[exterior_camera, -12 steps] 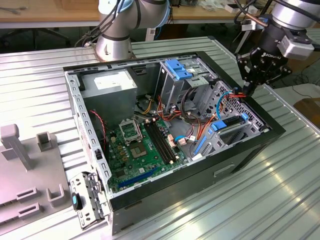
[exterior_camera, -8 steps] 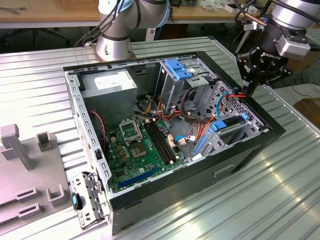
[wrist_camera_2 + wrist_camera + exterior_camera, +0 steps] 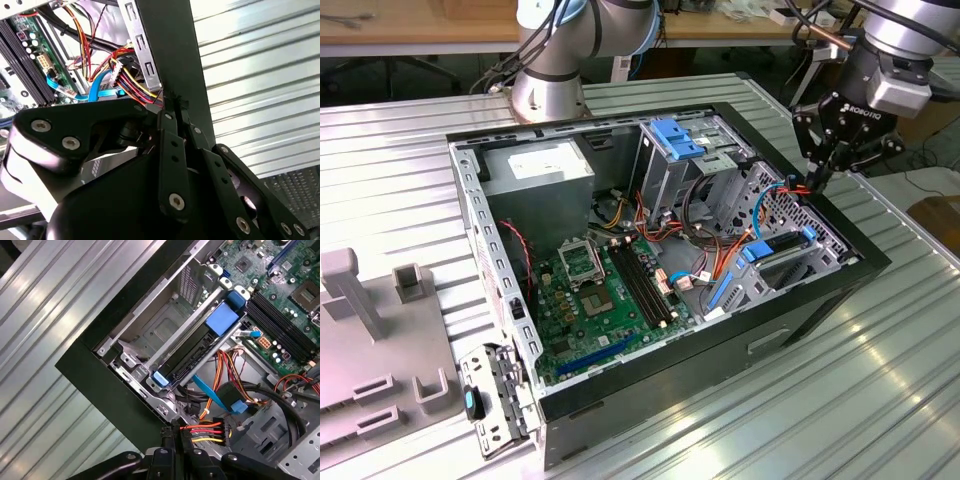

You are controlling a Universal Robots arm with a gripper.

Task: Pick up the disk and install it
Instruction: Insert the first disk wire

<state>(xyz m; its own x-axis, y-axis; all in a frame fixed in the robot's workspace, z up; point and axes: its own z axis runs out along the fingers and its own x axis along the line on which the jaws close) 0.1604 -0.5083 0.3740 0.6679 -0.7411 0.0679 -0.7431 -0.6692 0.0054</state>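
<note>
The disk (image 3: 782, 255) stands on edge in the low bay at the case's front corner on the exterior view's right. In the first wrist view the disk (image 3: 192, 352) is a dark slab between metal rails, with blue carrier tabs at its ends and its label hidden. My gripper (image 3: 815, 183) hangs over the case wall just behind that bay. In both wrist views its fingers are pressed together on a bundle of red, yellow and black wires (image 3: 135, 85). My gripper (image 3: 174, 434) sits right beside the black power connector (image 3: 220, 429) on those wires. My gripper (image 3: 173, 107) is next to the case's black rim.
The open black case (image 3: 720, 340) lies on a ribbed metal table (image 3: 880, 380). Inside are a green motherboard (image 3: 595, 290), a grey power-supply box (image 3: 535, 165) and a tall cage with a blue top (image 3: 675, 150). Grey fixtures (image 3: 360, 300) stand at the left. The arm's base (image 3: 545, 80) is behind the case.
</note>
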